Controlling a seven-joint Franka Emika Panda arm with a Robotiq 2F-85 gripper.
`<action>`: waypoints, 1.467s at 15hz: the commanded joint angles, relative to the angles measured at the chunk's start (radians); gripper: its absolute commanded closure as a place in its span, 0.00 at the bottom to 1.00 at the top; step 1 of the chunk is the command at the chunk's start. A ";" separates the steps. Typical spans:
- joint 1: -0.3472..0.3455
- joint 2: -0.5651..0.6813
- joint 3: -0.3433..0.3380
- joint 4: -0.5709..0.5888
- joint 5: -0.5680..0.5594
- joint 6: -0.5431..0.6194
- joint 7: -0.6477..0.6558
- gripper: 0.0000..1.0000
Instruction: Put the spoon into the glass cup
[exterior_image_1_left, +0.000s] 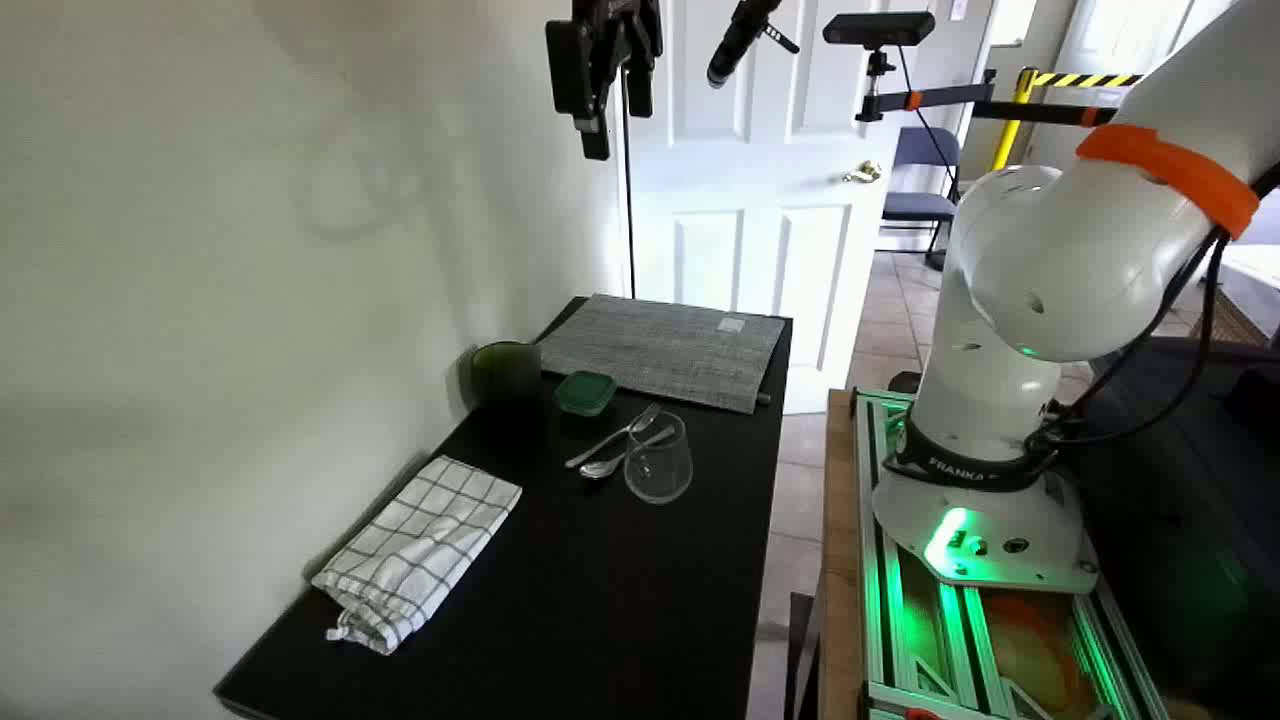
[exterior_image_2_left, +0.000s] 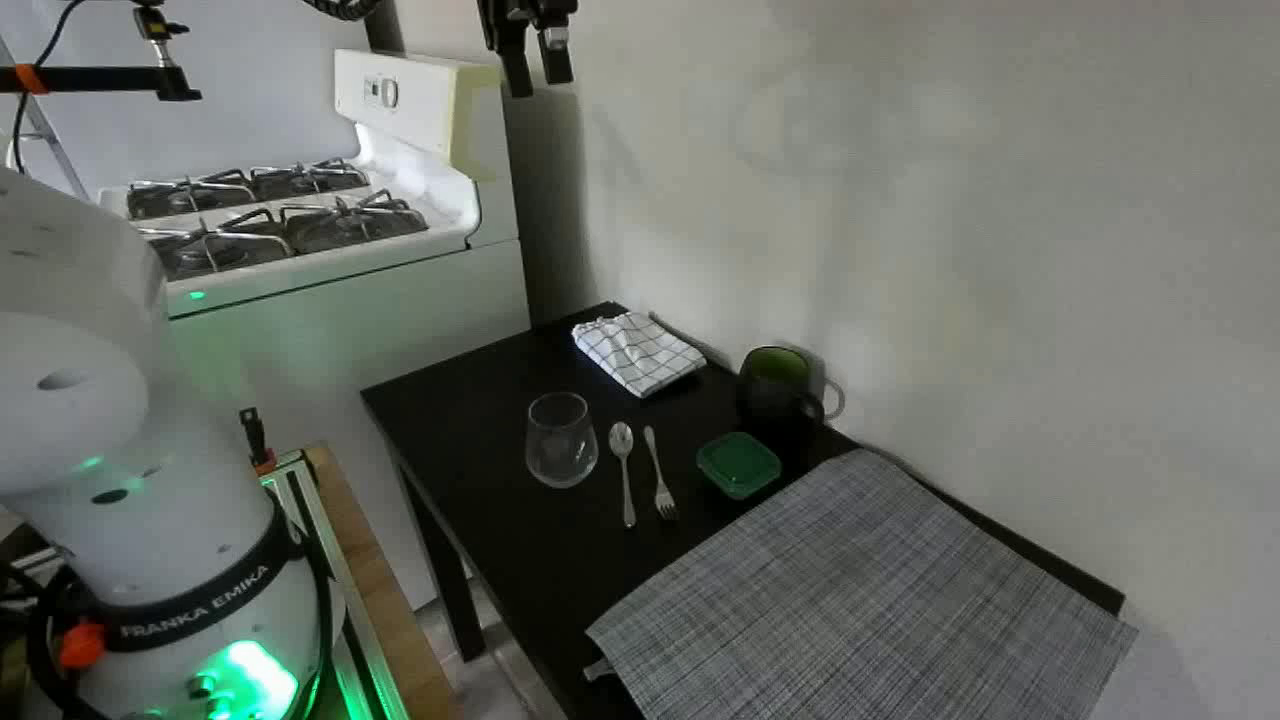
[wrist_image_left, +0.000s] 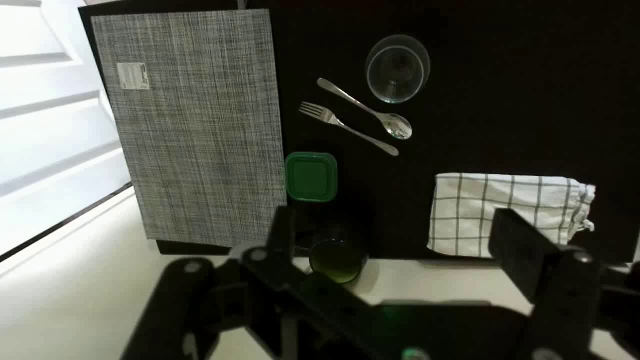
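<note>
The small silvery spoon lies flat on the black table, beside the glass cup and apart from it, in the wrist view (wrist_image_left: 397, 126) and in an exterior view (exterior_image_2_left: 621, 442). In an exterior view, part of the spoon (exterior_image_1_left: 598, 468) shows through the glass. The clear glass cup stands upright and looks empty, in both exterior views (exterior_image_1_left: 660, 465) (exterior_image_2_left: 560, 440) and in the wrist view (wrist_image_left: 397, 70). My gripper is open and empty, high above the table, in both exterior views (exterior_image_1_left: 615, 120) (exterior_image_2_left: 539, 82). Its fingers (wrist_image_left: 394, 217) are wide apart in the wrist view.
A fork (wrist_image_left: 352, 131) lies right beside the spoon. A green lidded container (wrist_image_left: 311, 177) and a dark green mug (exterior_image_2_left: 775, 395) stand near the wall. A folded checked cloth (exterior_image_1_left: 425, 550) lies along the wall. A grey placemat (exterior_image_2_left: 860, 600) covers one table end.
</note>
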 joint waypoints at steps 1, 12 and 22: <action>0.022 0.004 -0.015 0.002 -0.010 -0.003 0.010 0.00; 0.011 0.260 0.018 -0.009 -0.042 0.057 0.128 0.00; 0.051 0.548 0.012 -0.071 -0.135 0.459 0.333 0.00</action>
